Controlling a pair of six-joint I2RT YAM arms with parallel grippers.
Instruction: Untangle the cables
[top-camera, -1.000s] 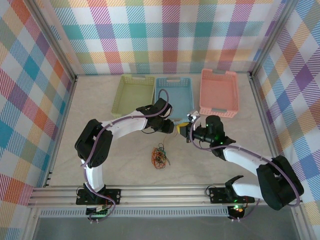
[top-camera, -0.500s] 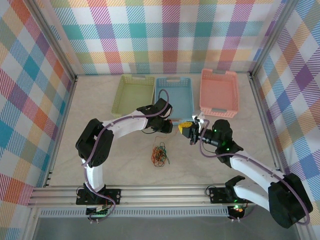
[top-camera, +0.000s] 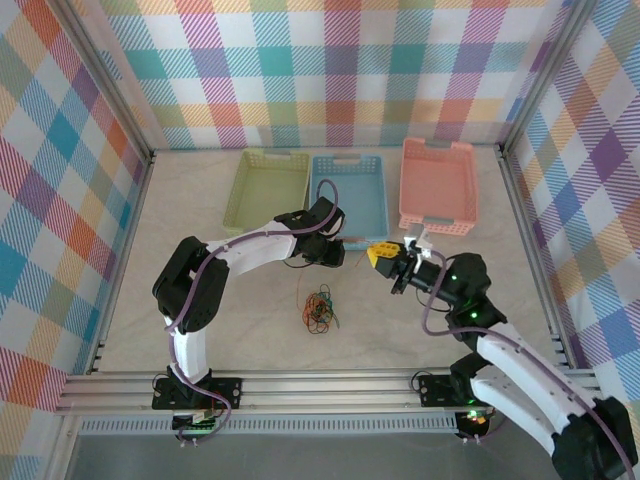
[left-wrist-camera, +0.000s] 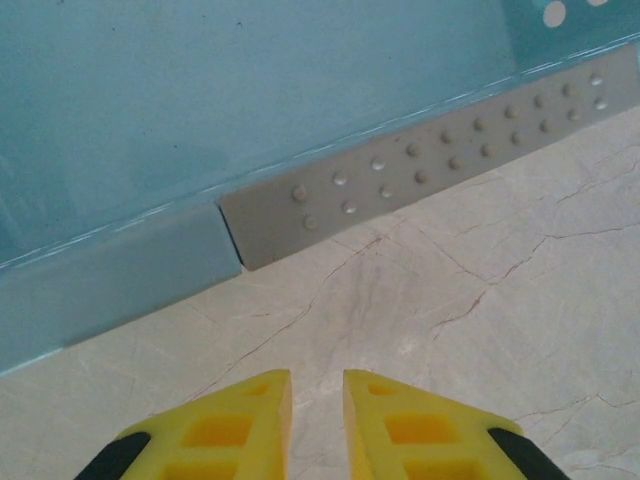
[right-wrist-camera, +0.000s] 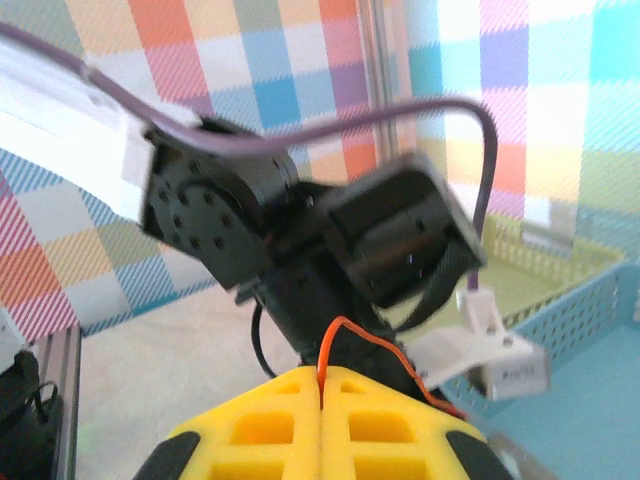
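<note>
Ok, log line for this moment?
left gripper: narrow gap, empty | right gripper: shut on orange cable | cable tangle: on table

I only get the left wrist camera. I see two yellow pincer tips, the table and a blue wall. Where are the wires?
Observer: The tangle of cables lies on the table, back toward the arm bases from your left pincer.
Operator: Is the other pincer holding something?
Observer: Yes, the right pincer is shut on one orange-red wire.
</note>
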